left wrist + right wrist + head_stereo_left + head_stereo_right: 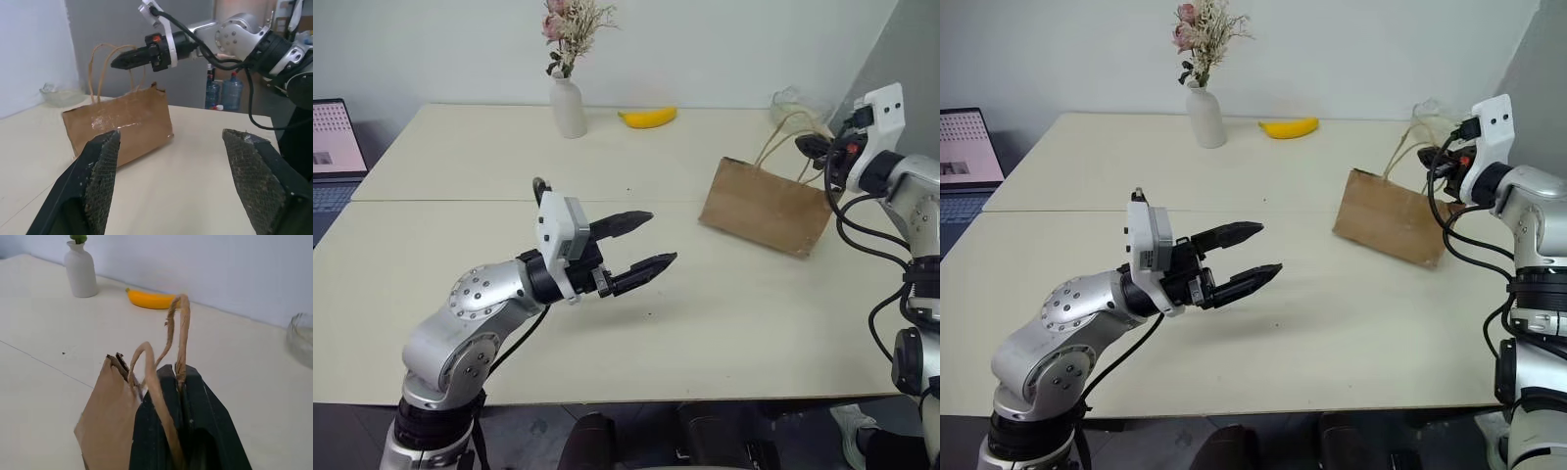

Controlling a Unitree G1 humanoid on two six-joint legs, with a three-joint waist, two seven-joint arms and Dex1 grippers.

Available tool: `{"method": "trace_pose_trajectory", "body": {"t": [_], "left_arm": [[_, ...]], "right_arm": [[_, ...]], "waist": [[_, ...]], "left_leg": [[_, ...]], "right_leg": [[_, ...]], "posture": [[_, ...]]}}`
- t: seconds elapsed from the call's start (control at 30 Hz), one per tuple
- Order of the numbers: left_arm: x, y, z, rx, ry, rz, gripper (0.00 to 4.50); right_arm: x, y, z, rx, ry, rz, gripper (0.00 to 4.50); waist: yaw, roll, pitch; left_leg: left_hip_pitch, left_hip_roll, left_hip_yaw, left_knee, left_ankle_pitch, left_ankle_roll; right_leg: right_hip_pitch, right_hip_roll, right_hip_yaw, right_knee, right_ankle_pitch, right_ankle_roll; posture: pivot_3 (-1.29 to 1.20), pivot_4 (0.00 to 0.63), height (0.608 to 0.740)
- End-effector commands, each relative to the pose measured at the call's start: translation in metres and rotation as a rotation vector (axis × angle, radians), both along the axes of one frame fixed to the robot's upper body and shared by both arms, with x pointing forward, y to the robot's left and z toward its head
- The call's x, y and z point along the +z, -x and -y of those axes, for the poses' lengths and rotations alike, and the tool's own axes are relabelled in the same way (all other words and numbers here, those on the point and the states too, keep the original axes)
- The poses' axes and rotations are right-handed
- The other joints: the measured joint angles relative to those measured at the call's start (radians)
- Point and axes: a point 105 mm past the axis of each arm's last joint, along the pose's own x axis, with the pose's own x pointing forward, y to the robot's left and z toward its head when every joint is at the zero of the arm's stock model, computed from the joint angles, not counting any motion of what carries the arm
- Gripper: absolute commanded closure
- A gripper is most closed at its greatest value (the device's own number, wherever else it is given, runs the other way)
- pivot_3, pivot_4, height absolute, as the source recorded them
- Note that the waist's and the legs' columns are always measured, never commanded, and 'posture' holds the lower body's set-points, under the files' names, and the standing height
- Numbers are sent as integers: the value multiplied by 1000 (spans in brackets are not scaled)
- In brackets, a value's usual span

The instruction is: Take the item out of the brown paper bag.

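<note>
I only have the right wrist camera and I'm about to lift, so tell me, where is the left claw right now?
Observer: The left claw hovers open above the cream table, pointing toward the creased brown paper bag but well apart from it.
Operator: Is the bag's bottom on the table?
Observer: Seen from the left wrist, its bottom edge looks to rest on the table, while the right claw is shut on a tan twine handle above it.

Open tabletop [724, 323] before brown paper bag [766, 208]
</note>
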Motion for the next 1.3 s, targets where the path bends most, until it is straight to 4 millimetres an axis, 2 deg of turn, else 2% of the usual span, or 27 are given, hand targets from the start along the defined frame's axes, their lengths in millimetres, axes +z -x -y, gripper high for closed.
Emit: {"method": "trace_pose_trajectory", "body": {"t": [0.03,0.2,0.3,0.37,0.53,0.77,0.93,1.3], "left_arm": [[4,0,-13,154,40,52,1000],[-11,9,-27,299,65,-4,1000],[-7,10,-30,360,97,19,1000],[-2,19,-27,345,125,23,1000],[3,27,-27,335,151,21,1000],[5,15,-54,476,128,70,1000],[6,14,-57,488,115,87,1000],[4,12,-58,480,96,100,1000]], "right_arm": [[42,2,-22,63,30,152,4467],[59,-10,-51,113,28,191,4467],[65,-18,-70,156,-5,197,4467],[68,-25,-92,190,-48,198,4467],[67,-34,-137,274,-83,190,4467],[60,-44,-201,347,-173,158,4467],[54,-47,-212,349,-183,147,4467],[34,-47,-216,369,-107,132,4467]], "waist": [[-3,0,0],[-4,1,1],[1,1,1],[1,1,1],[1,1,1],[-2,2,1],[6,1,1],[1,2,1]], "left_leg": [[0,0,0,0,0,0],[0,1,-1,0,0,0],[0,1,0,0,0,0],[0,0,0,1,0,0],[0,1,0,0,0,0],[0,1,0,0,0,0],[-3,0,-1,0,0,0],[-4,1,-2,-1,0,0]], "right_leg": [[0,0,0,0,0,0],[-1,0,0,1,0,0],[-1,0,0,1,0,0],[0,0,0,1,0,0],[-1,0,0,1,0,-1],[-2,0,0,2,0,-1],[-2,-1,-2,0,3,-6],[-3,0,-2,0,3,-6]], "posture": [[0,150,740],[0,150,740],[0,150,740],[0,150,740],[0,150,740],[0,150,740],[0,150,740],[0,150,740]]}}
